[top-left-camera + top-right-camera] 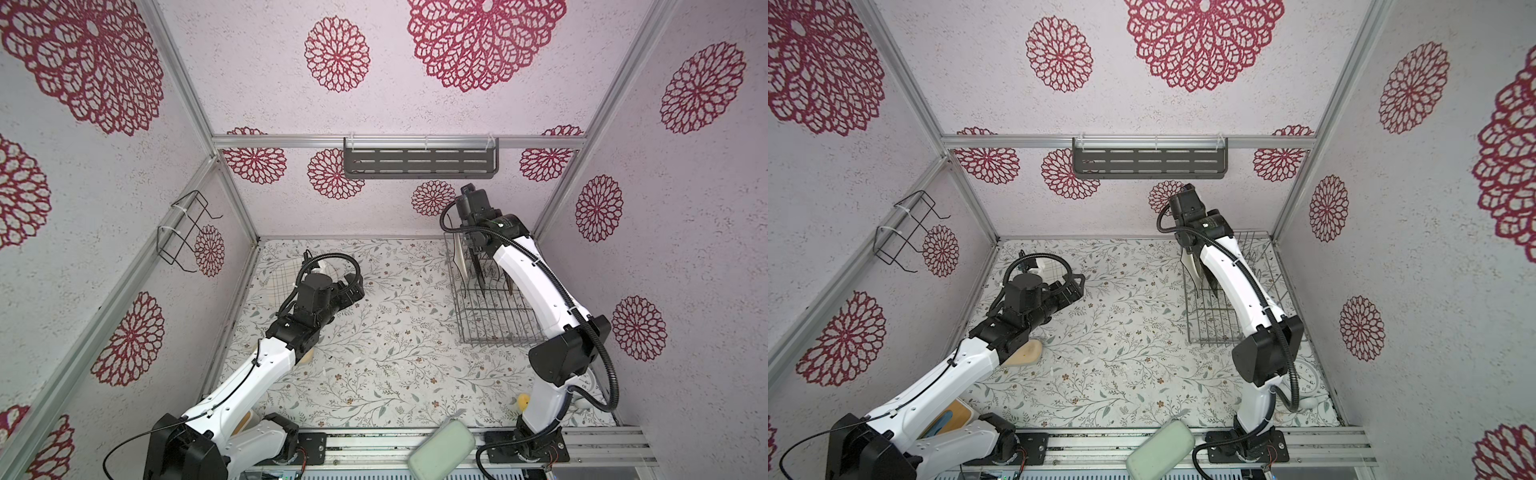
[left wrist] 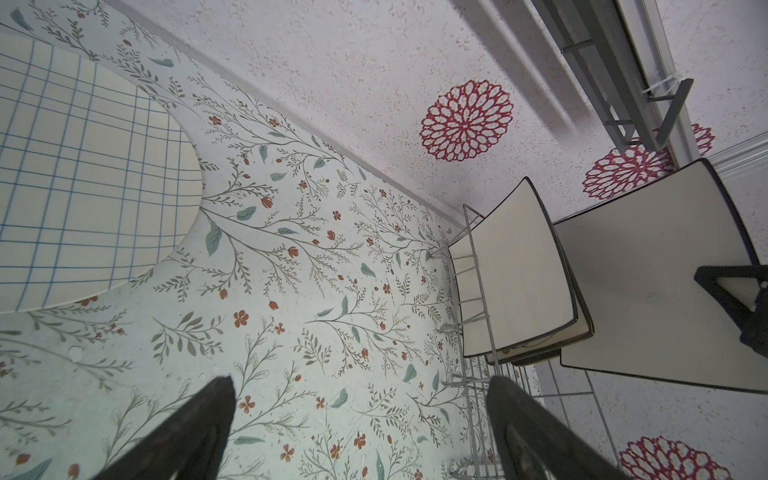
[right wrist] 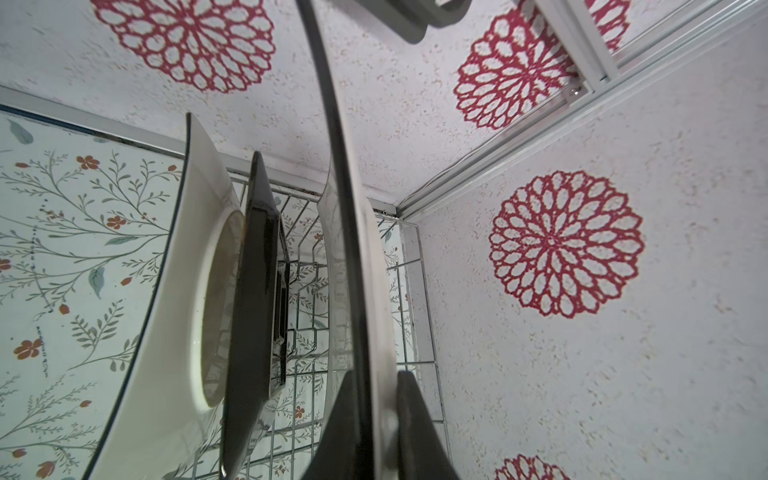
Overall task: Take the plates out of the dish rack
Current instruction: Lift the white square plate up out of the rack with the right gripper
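The right claw [image 3: 380,415] is seen clamped on the rim of an upright white black-rimmed plate [image 2: 656,270] at the far end of the dish rack [image 1: 494,320], where a second white plate [image 2: 515,270] and a dark brown plate [image 3: 253,291] are stood on edge beside it. The left claw [image 2: 361,380] is held wide apart and empty above the surface [image 2: 311,291], on which the round grid-lined plate [image 2: 83,187] is laid flat, well apart from the rack.

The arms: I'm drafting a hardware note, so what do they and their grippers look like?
Both the left arm and right arm have white link shells with black joints and wrists. A black ribbed hose loops along each. The left gripper and right gripper have black, tapering fingers.
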Tool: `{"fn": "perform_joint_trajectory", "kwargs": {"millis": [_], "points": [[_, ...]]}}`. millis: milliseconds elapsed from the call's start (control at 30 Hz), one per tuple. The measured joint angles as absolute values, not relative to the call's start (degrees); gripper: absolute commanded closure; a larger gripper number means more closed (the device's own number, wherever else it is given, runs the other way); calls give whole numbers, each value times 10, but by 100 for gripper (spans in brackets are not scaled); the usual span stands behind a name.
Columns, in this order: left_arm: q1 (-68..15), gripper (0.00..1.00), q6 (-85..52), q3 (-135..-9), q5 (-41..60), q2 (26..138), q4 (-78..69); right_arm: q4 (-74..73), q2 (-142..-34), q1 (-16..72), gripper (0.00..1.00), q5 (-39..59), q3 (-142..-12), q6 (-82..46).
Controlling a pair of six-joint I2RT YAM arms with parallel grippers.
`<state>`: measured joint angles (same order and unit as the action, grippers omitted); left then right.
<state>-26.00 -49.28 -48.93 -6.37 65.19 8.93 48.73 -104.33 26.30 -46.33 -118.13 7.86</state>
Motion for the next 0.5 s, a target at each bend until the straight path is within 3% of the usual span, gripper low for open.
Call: {"fn": "perform_joint_trajectory", "kwargs": {"millis": [500], "points": [[-284, 2, -493, -501, -74, 661, 89, 417, -945, 308, 100, -488, -1110, 113]]}}
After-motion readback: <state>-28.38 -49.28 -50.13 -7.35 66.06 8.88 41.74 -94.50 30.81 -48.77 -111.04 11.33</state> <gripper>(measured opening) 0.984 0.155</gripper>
